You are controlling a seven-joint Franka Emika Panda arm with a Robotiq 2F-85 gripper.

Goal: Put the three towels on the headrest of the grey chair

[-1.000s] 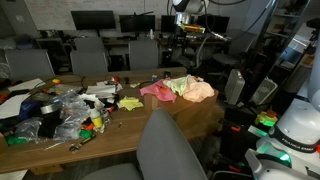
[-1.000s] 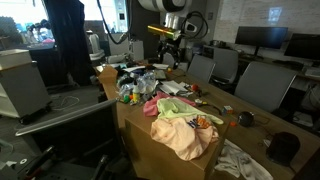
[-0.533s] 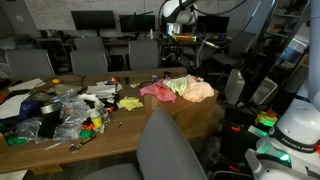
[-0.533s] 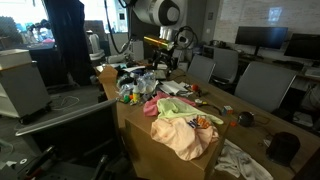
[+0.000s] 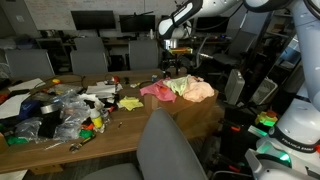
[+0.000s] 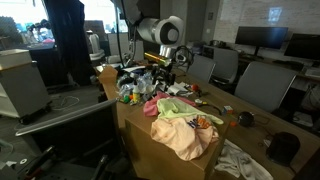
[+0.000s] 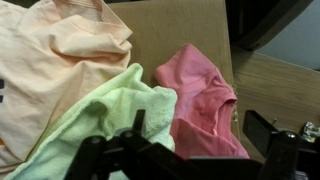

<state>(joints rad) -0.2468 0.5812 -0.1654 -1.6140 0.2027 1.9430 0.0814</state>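
Wood table (image 5: 50,155); grey chairs (image 5: 90,52) in row; monitors (image 5: 93,19) at back; dim office.

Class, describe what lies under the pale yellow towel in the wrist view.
The pale yellow towel seems to overlap the peach towel, with the pink towel against its right side. What lies beneath its middle is hidden.

A cardboard box bears three towels, and the wooden table (image 5: 128,133) bears scattered clutter (image 5: 60,108).

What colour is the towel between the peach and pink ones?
The middle towel is pale yellow-green, clearest in the wrist view.
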